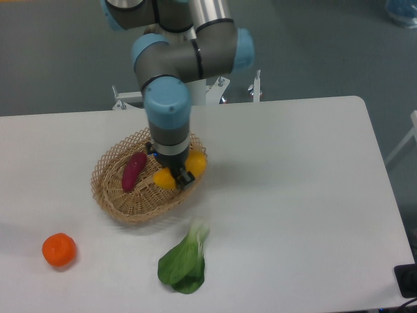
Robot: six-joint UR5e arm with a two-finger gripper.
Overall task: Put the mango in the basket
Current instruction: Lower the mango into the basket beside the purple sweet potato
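Observation:
My gripper (176, 173) is shut on the yellow-orange mango (164, 178) and holds it over the right half of the oval wicker basket (111, 195). The mango's two ends stick out on either side of the fingers, one at the lower left and one at the upper right near the basket's right rim. I cannot tell whether the mango touches the basket floor. A purple-red sweet potato (133, 171) lies in the left half of the basket, apart from the mango.
A round orange tangerine (59, 250) sits on the table at the front left. A green bok choy (185, 261) lies in front of the basket. The robot's base column (179, 91) stands behind the basket at the table's far edge.

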